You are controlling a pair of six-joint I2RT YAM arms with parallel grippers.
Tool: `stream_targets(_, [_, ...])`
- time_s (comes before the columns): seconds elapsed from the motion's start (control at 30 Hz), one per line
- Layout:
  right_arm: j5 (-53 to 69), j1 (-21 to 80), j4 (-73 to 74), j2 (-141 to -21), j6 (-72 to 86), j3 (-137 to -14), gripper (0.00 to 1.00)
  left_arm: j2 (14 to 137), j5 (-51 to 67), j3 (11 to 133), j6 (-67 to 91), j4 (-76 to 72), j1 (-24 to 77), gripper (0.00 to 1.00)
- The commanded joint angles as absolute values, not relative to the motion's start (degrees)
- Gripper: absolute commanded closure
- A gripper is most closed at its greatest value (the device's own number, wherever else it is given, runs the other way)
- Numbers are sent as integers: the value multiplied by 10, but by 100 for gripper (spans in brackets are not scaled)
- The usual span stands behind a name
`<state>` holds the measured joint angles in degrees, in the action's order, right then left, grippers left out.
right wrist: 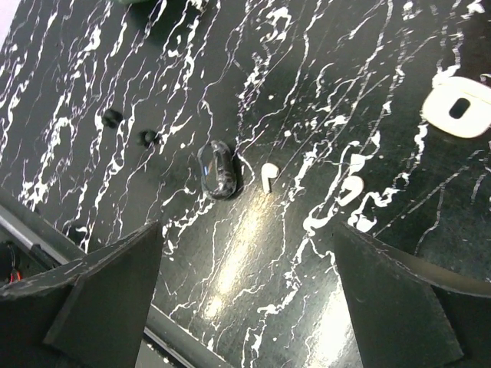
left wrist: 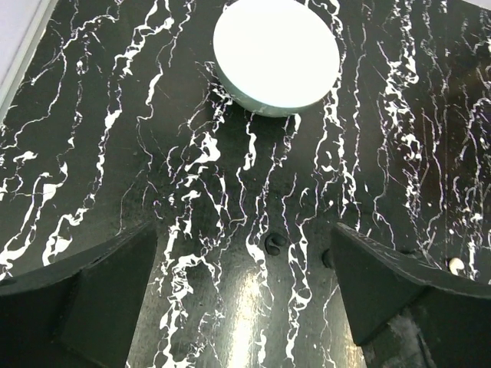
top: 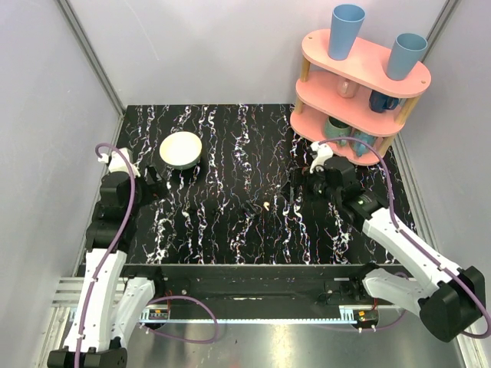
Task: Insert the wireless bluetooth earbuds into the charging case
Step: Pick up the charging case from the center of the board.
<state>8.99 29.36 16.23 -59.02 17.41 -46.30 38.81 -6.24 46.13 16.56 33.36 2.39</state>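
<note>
One cream-white earbud (right wrist: 268,176) lies on the black marbled table, also visible as an earbud (top: 265,205) in the top view. A second curved white earbud (right wrist: 349,188) rests just to its right among white streaks. The charging case (right wrist: 459,110), pale with a dark centre, sits at the right edge of the right wrist view. My right gripper (right wrist: 247,230) (top: 304,184) hangs open above the table, short of the earbuds, with nothing between its fingers. My left gripper (left wrist: 244,238) (top: 153,178) is open and empty over bare table, below the bowl.
A round cream bowl (top: 181,149) (left wrist: 276,54) stands at the back left. A glossy black oval object (right wrist: 217,170) lies just left of the first earbud. A pink shelf (top: 360,84) with blue cups occupies the back right corner.
</note>
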Motion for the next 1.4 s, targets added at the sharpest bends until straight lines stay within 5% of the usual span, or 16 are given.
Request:
stream_targets(0.0, [122,327,169,-620,143,-488,3,358,-17,454,171,349,22,1])
stream_targets(0.4, [65,475,149,-829,93,-551,14,367,22,455,152,350,23,1])
stream_targets(0.57, [47,480,138,-890,61,-578,28,367,23,454,150,350,23,1])
stream_targets(1.37, [4,498,142,-1048,4,-664,31,374,1,457,152,349,23,1])
